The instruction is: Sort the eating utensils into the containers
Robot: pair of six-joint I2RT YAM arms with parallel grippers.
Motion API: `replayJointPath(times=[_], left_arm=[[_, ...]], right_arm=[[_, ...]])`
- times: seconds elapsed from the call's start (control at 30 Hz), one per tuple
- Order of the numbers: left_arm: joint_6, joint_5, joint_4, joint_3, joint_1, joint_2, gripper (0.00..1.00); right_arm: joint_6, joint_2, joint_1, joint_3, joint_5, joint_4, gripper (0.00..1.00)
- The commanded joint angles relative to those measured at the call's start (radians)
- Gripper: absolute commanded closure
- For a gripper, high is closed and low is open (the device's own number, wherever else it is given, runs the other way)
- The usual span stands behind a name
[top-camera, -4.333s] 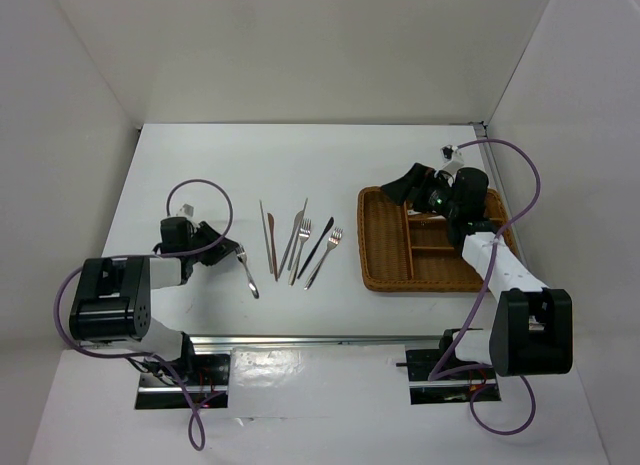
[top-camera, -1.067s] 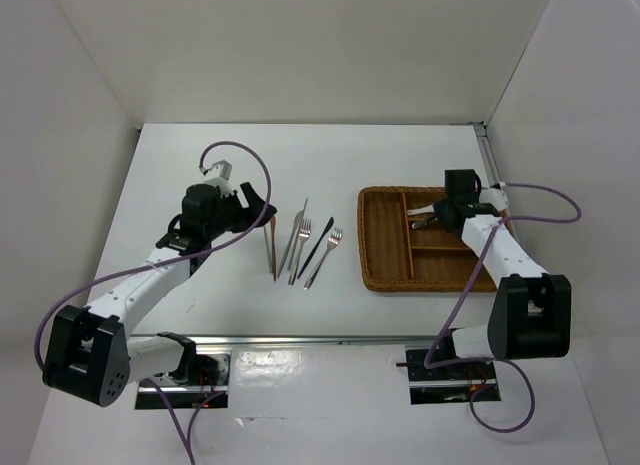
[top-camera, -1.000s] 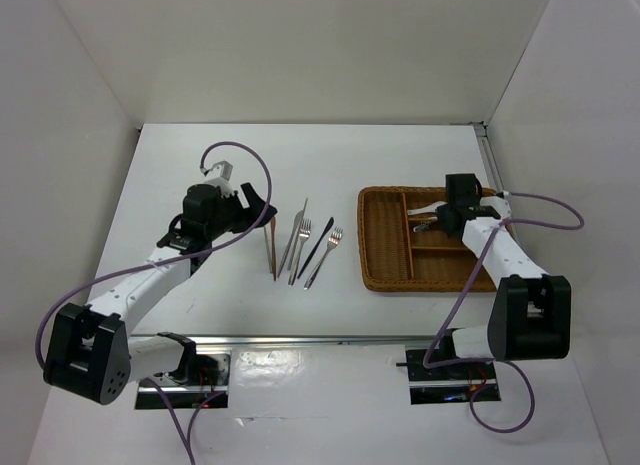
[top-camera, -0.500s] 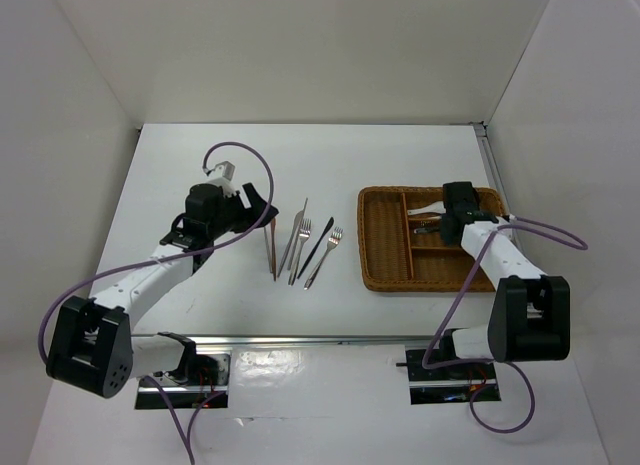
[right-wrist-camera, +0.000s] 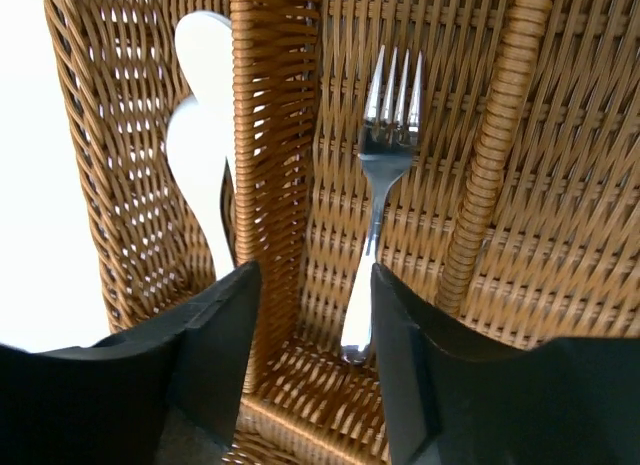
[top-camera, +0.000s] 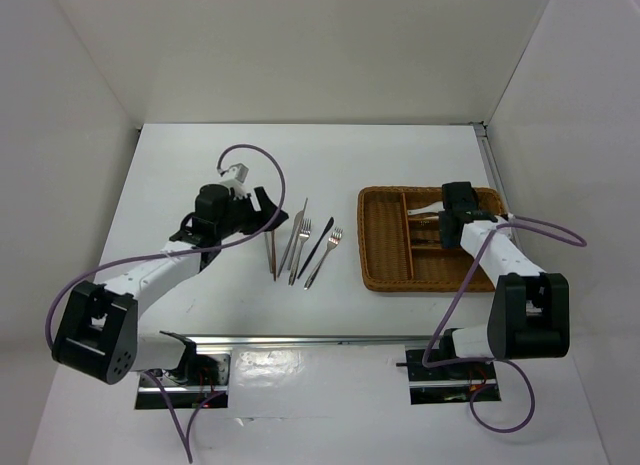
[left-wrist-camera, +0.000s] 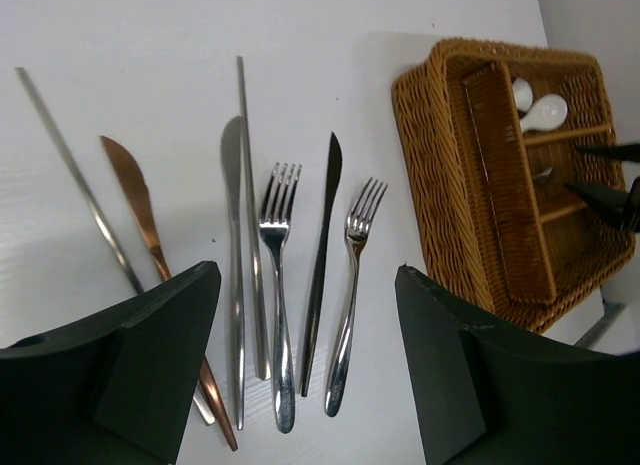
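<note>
Right pincer (right-wrist-camera: 310, 285) released above fork (right-wrist-camera: 378, 195) in tray (right-wrist-camera: 270, 135); left pincer (left-wrist-camera: 308, 285) released over 2 forks (left-wrist-camera: 277, 315).

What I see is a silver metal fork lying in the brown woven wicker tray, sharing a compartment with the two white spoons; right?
Not quite. The silver metal fork lies in the brown woven wicker tray, but a woven divider separates it from the two white spoons; it has the neighbouring compartment. The right wrist view shows this.
</note>
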Motion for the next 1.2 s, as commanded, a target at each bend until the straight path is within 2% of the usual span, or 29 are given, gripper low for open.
replayJointPath(times=[0.0, 0.07, 0.27, 0.4, 0.53, 0.73, 1.17], left_arm=[[0.064, 0.067, 0.099, 0.012, -0.043, 0.031, 0.16], [0.094, 0.078, 0.114, 0.036, -0.063, 0.072, 0.16], [0.127, 0.096, 0.124, 0.085, -0.086, 0.203, 0.19], [0.150, 0.108, 0.156, 0.129, -0.086, 0.299, 0.22], [0.159, 0.197, 0.231, 0.176, -0.086, 0.385, 0.25], [0.159, 0.197, 0.204, 0.261, -0.086, 0.494, 0.29], [0.188, 0.237, 0.162, 0.341, -0.066, 0.600, 0.30]], right_arm=[[-0.081, -0.006, -0.001, 0.030, 0.006, 0.014, 0.43], [-0.189, -0.035, -0.001, 0.039, -0.020, 0.042, 0.38], [-0.511, -0.179, -0.001, 0.021, -0.160, 0.230, 0.31], [-0.619, -0.239, -0.001, -0.020, -0.229, 0.306, 0.31], [-0.665, -0.250, -0.001, -0.042, -0.278, 0.350, 0.31], [-0.697, -0.216, -0.001, -0.019, -0.290, 0.324, 0.31], [-0.736, -0.245, -0.001, -0.039, -0.300, 0.344, 0.31]])
